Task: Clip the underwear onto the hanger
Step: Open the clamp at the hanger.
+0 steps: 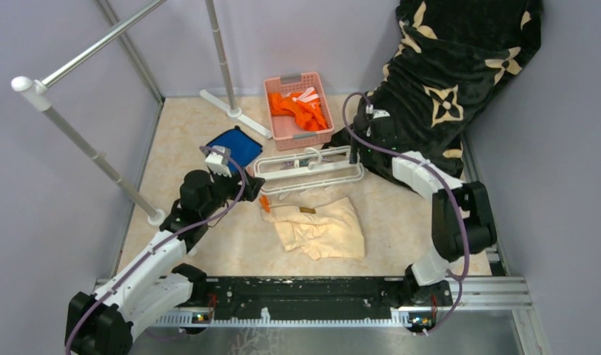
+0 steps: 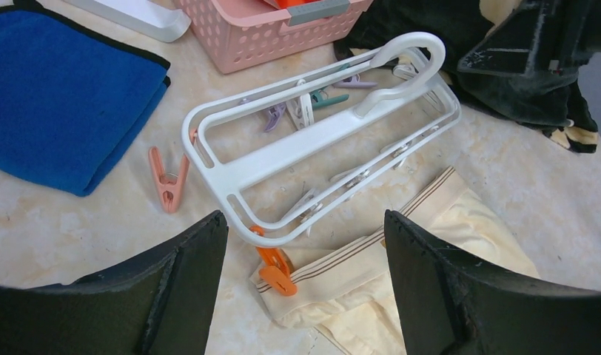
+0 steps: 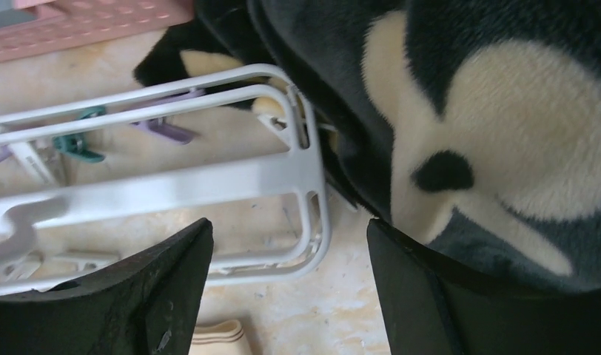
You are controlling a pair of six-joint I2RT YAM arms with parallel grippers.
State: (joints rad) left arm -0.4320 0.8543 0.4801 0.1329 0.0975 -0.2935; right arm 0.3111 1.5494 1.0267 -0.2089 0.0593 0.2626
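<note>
Underwear [image 1: 323,229] and hanger [image 2: 297,148] both pretty small next to the black flowered blanket [image 1: 445,66] heaped in the far right corner of the counter. Next in size, grey rack pole [image 1: 90,150] slanting along the left edge. Then the arms: left gripper [image 2: 303,222] reaching in from the near left corner, fingers spread wide with nothing between them, hovering over the hanger's left end. Right gripper [image 3: 289,225] out over the hanger's right end, right up beside the blanket, also released and holding nothing. Touching the frame or not, can't tell. Underwear crumpled around the middle of the counter, a bit toward the near edge, striped waistband [image 2: 342,255] turned toward the hanger and just beside its near bar. Hanger lying flat just beyond, hook folded down across the bars. Pink basket [image 1: 283,132] at the far edge, orange clothes [image 1: 301,109] inside. Blue cloth [image 1: 234,146] folded, between basket and left arm. Smallest bits: orange clip [image 2: 275,270] hanging off the hanger's near left corner, sitting at the end of the waistband, honestly can't tell if biting it. Loose pink clip [image 2: 168,181] on the counter just beside the frame. Purple clip [image 2: 274,117] and green clip [image 2: 327,97] under the far bars.
</note>
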